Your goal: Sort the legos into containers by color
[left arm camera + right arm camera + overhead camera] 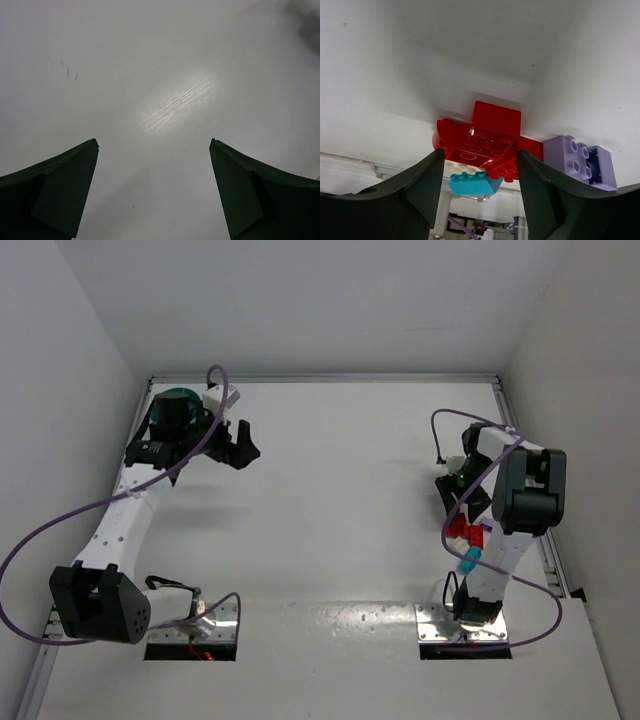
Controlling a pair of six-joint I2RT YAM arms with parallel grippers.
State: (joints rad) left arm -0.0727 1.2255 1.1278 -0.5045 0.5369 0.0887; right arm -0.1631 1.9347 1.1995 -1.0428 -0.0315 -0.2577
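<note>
A cluster of legos lies by the right arm: red bricks [487, 142] [458, 533], a cyan brick [472, 183] [468, 561], a small white one [462, 169] and a lilac brick [577, 160] [484, 533]. My right gripper [481, 151] [462, 512] stands open with its fingers either side of the red and cyan bricks; no grip shows. The teal bowl [176, 400] sits at the far left corner, partly under the left arm. My left gripper [155, 142] [240, 447] hangs wide open to the bowl's right, over bare table.
White walls close in the table on the left, back and right. A raised rail [520, 445] runs along the right edge beside the right arm. Purple cables [40, 540] loop off both arms.
</note>
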